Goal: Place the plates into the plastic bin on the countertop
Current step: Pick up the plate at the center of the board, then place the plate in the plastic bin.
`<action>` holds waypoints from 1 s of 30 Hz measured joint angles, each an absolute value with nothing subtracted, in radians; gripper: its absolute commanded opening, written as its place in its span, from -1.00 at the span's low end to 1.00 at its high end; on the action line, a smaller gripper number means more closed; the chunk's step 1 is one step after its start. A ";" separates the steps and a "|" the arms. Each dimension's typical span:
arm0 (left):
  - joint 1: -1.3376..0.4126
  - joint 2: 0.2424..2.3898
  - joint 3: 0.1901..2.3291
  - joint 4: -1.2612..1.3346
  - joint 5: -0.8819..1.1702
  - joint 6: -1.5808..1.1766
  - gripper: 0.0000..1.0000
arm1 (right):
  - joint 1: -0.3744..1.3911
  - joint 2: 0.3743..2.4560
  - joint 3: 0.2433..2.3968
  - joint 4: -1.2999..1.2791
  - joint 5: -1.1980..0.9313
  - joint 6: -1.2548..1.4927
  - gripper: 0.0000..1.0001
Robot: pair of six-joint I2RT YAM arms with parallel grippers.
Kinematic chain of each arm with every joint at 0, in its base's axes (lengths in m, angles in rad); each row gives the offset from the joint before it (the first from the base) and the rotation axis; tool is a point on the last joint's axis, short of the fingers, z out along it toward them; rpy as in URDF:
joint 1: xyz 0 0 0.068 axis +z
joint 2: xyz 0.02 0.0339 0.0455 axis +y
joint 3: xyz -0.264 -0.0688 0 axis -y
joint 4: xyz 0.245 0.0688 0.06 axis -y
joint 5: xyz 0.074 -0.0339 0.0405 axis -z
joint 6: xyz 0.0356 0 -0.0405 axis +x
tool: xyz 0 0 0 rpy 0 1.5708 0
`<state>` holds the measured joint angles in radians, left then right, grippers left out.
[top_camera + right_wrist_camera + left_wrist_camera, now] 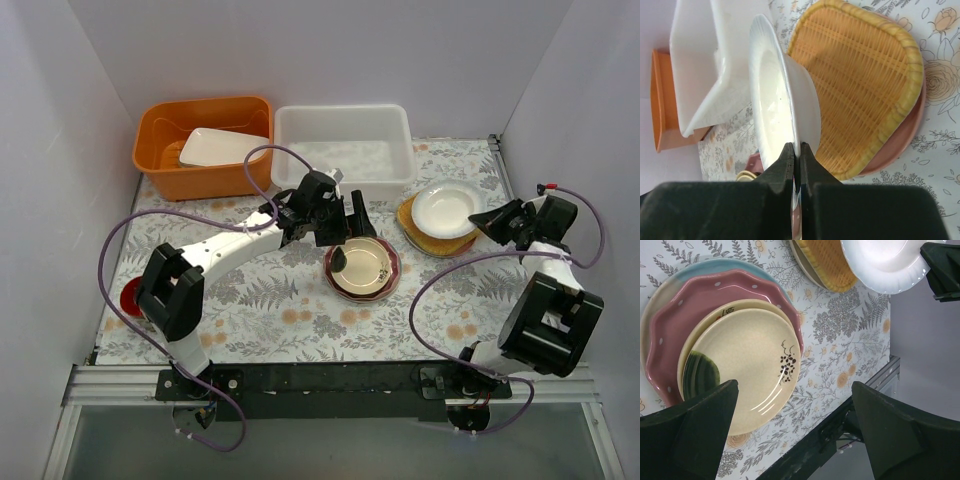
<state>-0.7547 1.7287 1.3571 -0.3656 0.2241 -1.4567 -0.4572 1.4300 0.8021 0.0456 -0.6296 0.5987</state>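
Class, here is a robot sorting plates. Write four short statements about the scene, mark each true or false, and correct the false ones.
1. The right gripper is shut on the rim of the white plate. True.
2. The left gripper grips a plate. False: it is open above the stack.
3. A white dish lies in the orange tub. True.
4. The white plate is in the bin. False: it is over the woven plate, outside the bin.
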 measured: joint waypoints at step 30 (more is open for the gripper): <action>-0.755 1.665 1.249 -0.117 0.275 -1.550 0.96 | -0.273 1.053 0.714 -0.036 -0.844 0.661 -0.97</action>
<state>-0.7547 1.6646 1.2491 -0.1165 0.2749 -1.5501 -0.2726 1.0531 0.7139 -0.0357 -0.8440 0.6609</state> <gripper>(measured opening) 0.982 0.057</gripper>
